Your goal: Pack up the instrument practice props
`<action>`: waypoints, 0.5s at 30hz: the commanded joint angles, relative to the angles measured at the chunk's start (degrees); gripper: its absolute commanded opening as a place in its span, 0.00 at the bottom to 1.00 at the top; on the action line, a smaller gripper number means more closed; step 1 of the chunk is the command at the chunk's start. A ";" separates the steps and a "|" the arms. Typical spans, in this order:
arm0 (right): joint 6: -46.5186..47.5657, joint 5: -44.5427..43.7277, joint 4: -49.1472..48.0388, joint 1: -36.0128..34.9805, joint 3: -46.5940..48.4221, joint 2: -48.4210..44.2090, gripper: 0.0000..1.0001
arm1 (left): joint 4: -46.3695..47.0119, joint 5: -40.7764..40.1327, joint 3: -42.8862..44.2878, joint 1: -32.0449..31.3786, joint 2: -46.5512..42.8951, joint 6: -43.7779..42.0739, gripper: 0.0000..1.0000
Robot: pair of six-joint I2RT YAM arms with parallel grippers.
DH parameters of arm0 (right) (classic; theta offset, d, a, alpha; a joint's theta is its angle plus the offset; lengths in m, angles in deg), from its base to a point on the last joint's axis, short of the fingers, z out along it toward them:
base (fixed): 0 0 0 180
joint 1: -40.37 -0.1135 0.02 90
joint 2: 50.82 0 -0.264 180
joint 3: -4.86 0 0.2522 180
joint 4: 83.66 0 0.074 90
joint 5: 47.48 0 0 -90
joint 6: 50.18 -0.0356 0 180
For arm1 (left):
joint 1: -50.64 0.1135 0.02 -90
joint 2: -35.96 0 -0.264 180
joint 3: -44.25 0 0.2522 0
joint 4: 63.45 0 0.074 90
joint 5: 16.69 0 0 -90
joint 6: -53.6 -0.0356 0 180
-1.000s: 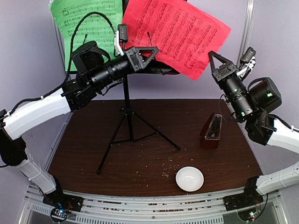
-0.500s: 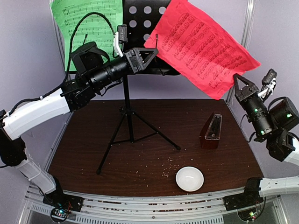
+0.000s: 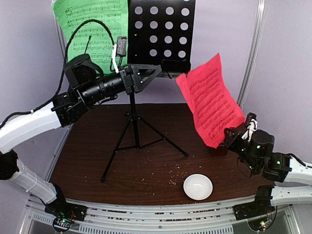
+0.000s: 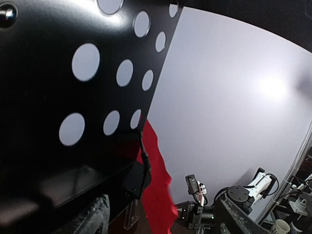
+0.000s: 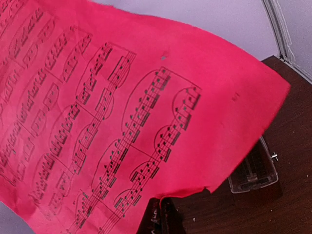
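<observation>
The black perforated music stand [image 3: 161,34] rises on its tripod [image 3: 134,131] at the back of the table. A green music sheet [image 3: 90,24] rests on its left half. My left gripper [image 3: 148,75] hovers open at the stand's lower ledge; in the left wrist view its fingers [image 4: 92,219] are wide apart below the perforated desk [image 4: 58,97]. My right gripper [image 3: 230,134] is shut on the bottom edge of the red music sheet [image 3: 212,105], low at the right. The right wrist view shows the red sheet [image 5: 122,107] pinched in that gripper [image 5: 163,214]. The metronome [image 5: 253,170] is partly hidden behind the sheet.
A white bowl [image 3: 198,186] sits near the front edge of the brown table [image 3: 97,161]. Crumbs are scattered across the middle of the table. A purple wall stands close behind the stand.
My right gripper has pulled the red sheet off the stand, down and to the right toward the metronome. My left gripper has stayed by the stand's ledge.
</observation>
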 commanded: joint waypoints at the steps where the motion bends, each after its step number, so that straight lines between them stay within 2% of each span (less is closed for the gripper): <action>1: -8.11 0.70 5.64 0.21 -3.91 0.09 0.00 | -0.49 2.01 -5.03 0.47 -4.11 -3.76 0.78; 8: -14.34 4.10 3.44 0.35 -9.87 7.35 0.00 | 0.33 3.37 -13.39 0.44 -8.24 -5.54 0.82; 15: -9.09 4.16 0.33 0.38 -4.66 20.54 0.00 | -0.79 3.54 -18.84 0.55 -11.23 -6.88 0.84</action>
